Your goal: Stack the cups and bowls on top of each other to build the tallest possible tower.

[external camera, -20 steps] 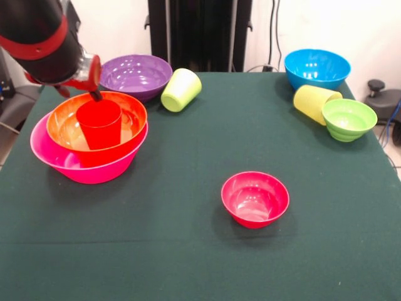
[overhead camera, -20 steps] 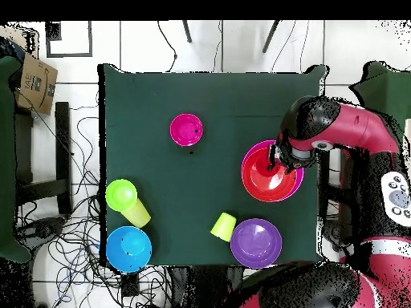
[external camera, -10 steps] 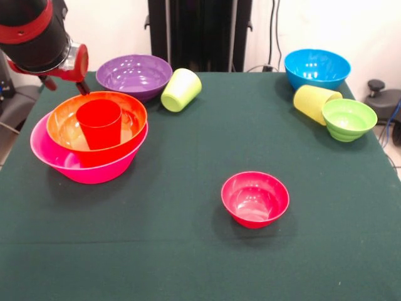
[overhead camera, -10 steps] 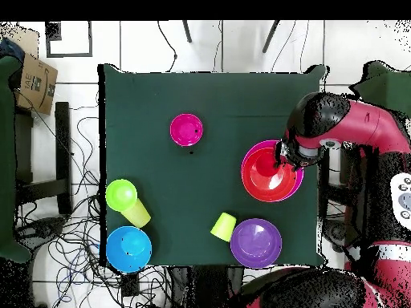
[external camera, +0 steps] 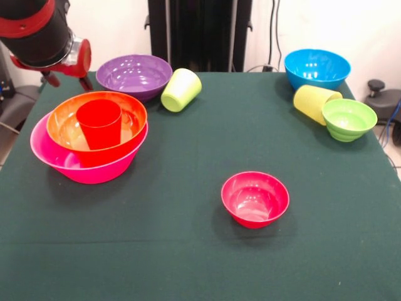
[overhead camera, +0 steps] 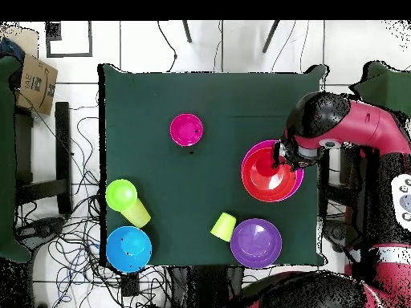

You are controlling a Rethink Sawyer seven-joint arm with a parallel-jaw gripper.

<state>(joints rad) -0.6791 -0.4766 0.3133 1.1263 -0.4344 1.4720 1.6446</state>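
Magenta bowl (external camera: 255,199): sitting upright and alone, nearest the surface's (external camera: 188,251) front edge in the front view, well apart from everything else.
Tower (external camera: 91,141): standing by one side edge; the large pink bowl (external camera: 75,166) is carrying the orange bowl (external camera: 125,122), with the red cup (external camera: 99,123) upright inside it.
Tower from above: the overhead view is showing mostly red and orange (overhead camera: 265,176) with a thin pink rim (overhead camera: 299,186); the cup is hard to separate from the bowl there.
Ribbed green bowl (external camera: 349,119): sitting upright by the opposite side edge, partly covering the pale yellow cup (external camera: 313,100), which is lying on its side just behind it.
Lime cup (external camera: 182,89): lying tipped on its side, just beside the purple bowl (external camera: 136,75); whether they are touching is unclear.
Blue bowl (external camera: 317,68): sitting upright at a far corner; the overhead view is showing it near the surface's edge.
Purple bowl: sitting upright near the other far corner.
Gripper (external camera: 66,80): hanging above and behind the tower, touching nothing; the arm is cut off by the front view's top edge.
Jaws: only short dark tips are showing under the red mount, and they are spread apart.
Gripper from above (overhead camera: 281,155): its fingers are showing, reaching over the tower's rim.
Cables (overhead camera: 80,208): lying tangled on the floor, shown mostly from overhead.
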